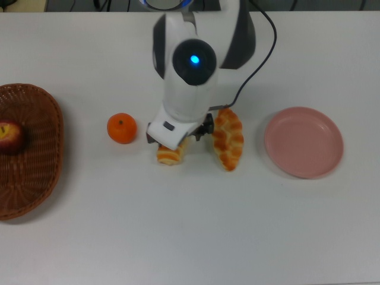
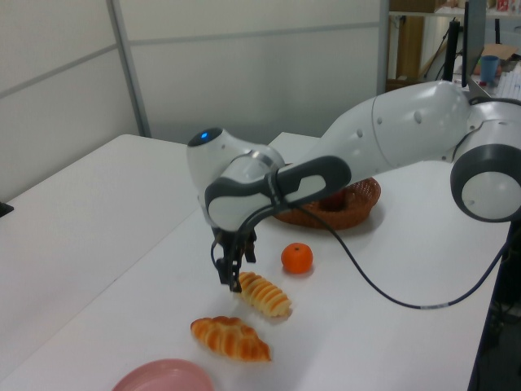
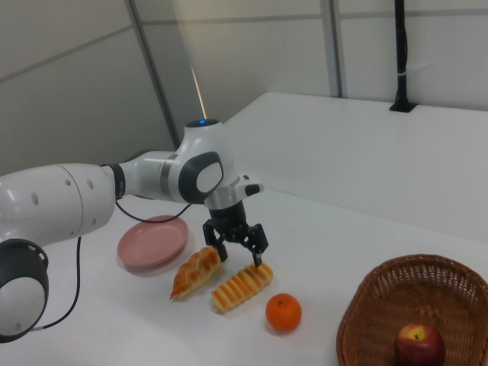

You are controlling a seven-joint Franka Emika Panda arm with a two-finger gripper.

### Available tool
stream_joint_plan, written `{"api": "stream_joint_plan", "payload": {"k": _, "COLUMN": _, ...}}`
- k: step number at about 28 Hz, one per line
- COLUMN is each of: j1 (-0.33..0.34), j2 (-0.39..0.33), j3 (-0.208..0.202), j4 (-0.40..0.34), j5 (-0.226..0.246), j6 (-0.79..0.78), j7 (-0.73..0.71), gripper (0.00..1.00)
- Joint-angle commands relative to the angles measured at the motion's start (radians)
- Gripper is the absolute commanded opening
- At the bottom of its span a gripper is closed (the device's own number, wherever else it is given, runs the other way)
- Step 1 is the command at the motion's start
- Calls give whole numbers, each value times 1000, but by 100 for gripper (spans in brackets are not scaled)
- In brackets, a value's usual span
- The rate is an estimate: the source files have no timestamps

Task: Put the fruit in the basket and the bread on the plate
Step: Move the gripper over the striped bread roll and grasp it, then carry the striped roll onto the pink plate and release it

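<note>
My gripper is open and holds nothing. It hangs just above one end of the striped loaf, with its fingers spread across that loaf. In the top view the arm's wrist covers most of the striped loaf. The braided loaf lies beside it, toward the pink plate. The mandarin sits on the table between the striped loaf and the wicker basket. The apple lies inside the basket. In the left view my gripper hovers at the far end of the striped loaf.
The things lie in one row on a white table: basket, mandarin, two loaves, plate. A black cable trails from the arm across the table. The arm reaches over the row from the top view's upper edge.
</note>
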Motion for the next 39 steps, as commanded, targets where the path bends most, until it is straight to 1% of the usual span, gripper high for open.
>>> {"api": "stream_joint_plan", "payload": {"k": 1, "j1": 20, "j2": 11, "j3": -15, "j4": -9, "j5": -2, "j6": 1, "j7": 1, "gripper": 100}}
{"api": "stream_joint_plan", "payload": {"k": 2, "j1": 20, "j2": 16, "j3": -15, "j4": -11, "j5": -6, "j6": 1, "j7": -2, "gripper": 100}}
{"api": "stream_joint_plan", "payload": {"k": 3, "j1": 20, "j2": 27, "j3": -15, "j4": -11, "j5": -27, "j6": 0, "j7": 1, "gripper": 97}}
{"api": "stream_joint_plan", "payload": {"k": 5, "j1": 20, "j2": 28, "j3": -15, "j4": -11, "j5": -46, "j6": 0, "j7": 3, "gripper": 74}}
{"api": "stream_joint_plan", "payload": {"k": 7, "j1": 22, "j2": 30, "j3": -14, "j4": -11, "j5": -48, "j6": -1, "j7": 4, "gripper": 50}}
{"api": "stream_joint_plan", "payload": {"k": 8, "j1": 20, "j2": 28, "j3": -14, "j4": -11, "j5": -48, "j6": -2, "j7": 4, "gripper": 31}}
{"api": "stream_joint_plan", "payload": {"k": 11, "j1": 22, "j2": 28, "j3": -14, "j4": -11, "j5": -48, "j6": -5, "j7": 6, "gripper": 4}}
{"api": "stream_joint_plan", "payload": {"k": 12, "j1": 22, "j2": 28, "j3": -14, "j4": -11, "j5": -48, "j6": -5, "j7": 6, "gripper": 0}}
{"api": "stream_joint_plan", "payload": {"k": 28, "j1": 20, "j2": 24, "j3": -14, "j4": -2, "j5": -35, "j6": -7, "j7": 9, "gripper": 0}}
{"api": "stream_joint_plan", "payload": {"k": 31, "j1": 20, "j2": 13, "j3": -14, "j4": 1, "j5": -32, "j6": -8, "j7": 14, "gripper": 0}}
{"api": "stream_joint_plan", "payload": {"k": 33, "j1": 22, "j2": -10, "j3": -11, "j4": 3, "j5": -28, "j6": -7, "j7": 41, "gripper": 0}}
{"api": "stream_joint_plan", "payload": {"k": 36, "j1": 22, "j2": -30, "j3": 18, "j4": 18, "j5": -28, "j6": -7, "j7": 67, "gripper": 0}}
{"api": "stream_joint_plan", "payload": {"k": 37, "j1": 22, "j2": -41, "j3": 49, "j4": 44, "j5": -28, "j6": -8, "j7": 79, "gripper": 0}}
{"api": "stream_joint_plan", "payload": {"k": 39, "j1": 22, "j2": -48, "j3": 77, "j4": 52, "j5": -28, "j6": -8, "j7": 95, "gripper": 0}}
